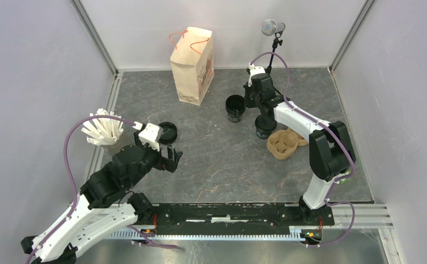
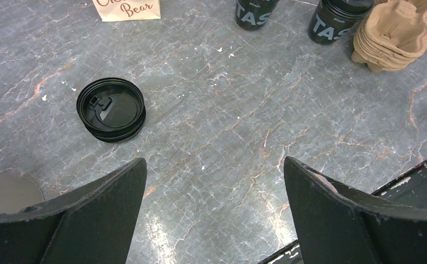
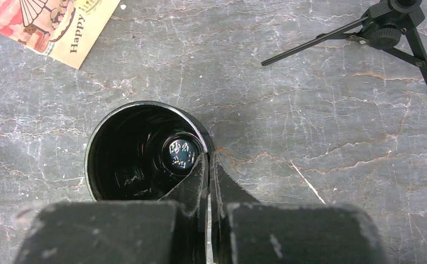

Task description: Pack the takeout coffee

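An open black cup (image 1: 235, 107) with no lid stands mid-table; the right wrist view looks down into it (image 3: 140, 154). My right gripper (image 1: 246, 102) (image 3: 207, 160) is shut on its rim, one finger inside and one outside. A second black cup (image 1: 264, 128) stands beside the brown pulp carrier (image 1: 285, 143), partly hidden by the right arm. A loose black lid (image 1: 167, 132) (image 2: 111, 109) lies flat on the table at the left. My left gripper (image 1: 171, 159) (image 2: 214, 176) is open and empty, hovering just near of the lid. Both cups (image 2: 253, 12) (image 2: 337, 19) show at the top of the left wrist view.
The beige paper bag (image 1: 192, 66) with orange handles stands upright at the back. A holder of white sticks (image 1: 104, 127) stands at the left edge. A small tripod with a microphone (image 1: 274, 33) stands at the back right. The carrier (image 2: 395, 30) also shows in the left wrist view.
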Tool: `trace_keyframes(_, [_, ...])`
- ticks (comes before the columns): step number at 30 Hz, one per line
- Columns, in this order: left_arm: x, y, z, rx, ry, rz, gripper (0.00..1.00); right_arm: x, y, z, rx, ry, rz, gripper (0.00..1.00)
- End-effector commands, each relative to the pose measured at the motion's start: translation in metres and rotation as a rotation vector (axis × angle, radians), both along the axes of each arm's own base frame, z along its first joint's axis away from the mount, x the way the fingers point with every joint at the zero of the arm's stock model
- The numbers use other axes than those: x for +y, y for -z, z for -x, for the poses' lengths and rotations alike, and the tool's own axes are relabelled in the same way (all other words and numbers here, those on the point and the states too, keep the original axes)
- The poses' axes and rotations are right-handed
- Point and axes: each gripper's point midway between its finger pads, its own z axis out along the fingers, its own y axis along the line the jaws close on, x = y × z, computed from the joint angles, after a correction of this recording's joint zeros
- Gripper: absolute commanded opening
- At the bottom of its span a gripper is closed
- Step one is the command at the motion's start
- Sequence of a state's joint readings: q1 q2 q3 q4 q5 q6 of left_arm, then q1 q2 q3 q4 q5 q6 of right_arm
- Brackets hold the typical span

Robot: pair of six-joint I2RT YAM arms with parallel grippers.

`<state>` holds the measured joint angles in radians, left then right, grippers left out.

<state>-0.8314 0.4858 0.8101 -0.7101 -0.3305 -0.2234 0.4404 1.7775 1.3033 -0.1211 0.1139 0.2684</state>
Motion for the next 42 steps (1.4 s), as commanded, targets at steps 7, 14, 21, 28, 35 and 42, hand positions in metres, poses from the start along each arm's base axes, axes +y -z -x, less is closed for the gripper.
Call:
trace_keyframes(7, [-0.001,0.002,-0.002,-0.011,0.016,-0.032,1.00,0.013,-0.065,-0.005,-0.123,-0.016,-0.134,0.00])
trace_keyframes(14, [-0.001,0.004,-0.003,-0.008,0.013,-0.037,1.00,0.017,-0.084,-0.005,-0.141,-0.025,-0.195,0.00])
trace_keyframes(21, [-0.001,0.005,-0.004,-0.004,0.011,-0.042,1.00,0.018,-0.080,0.000,-0.119,-0.047,-0.242,0.00])
trace_keyframes(28, [-0.002,0.006,-0.005,-0.002,0.009,-0.046,1.00,0.001,-0.091,-0.005,-0.143,-0.011,-0.246,0.00])
trace_keyframes(35, [-0.001,0.006,-0.005,-0.002,0.003,-0.046,1.00,-0.016,-0.093,-0.008,-0.148,0.008,-0.267,0.00])
trace_keyframes(42, [-0.001,0.009,-0.006,0.006,-0.001,-0.058,1.00,-0.019,-0.109,-0.001,-0.176,-0.012,-0.321,0.00])
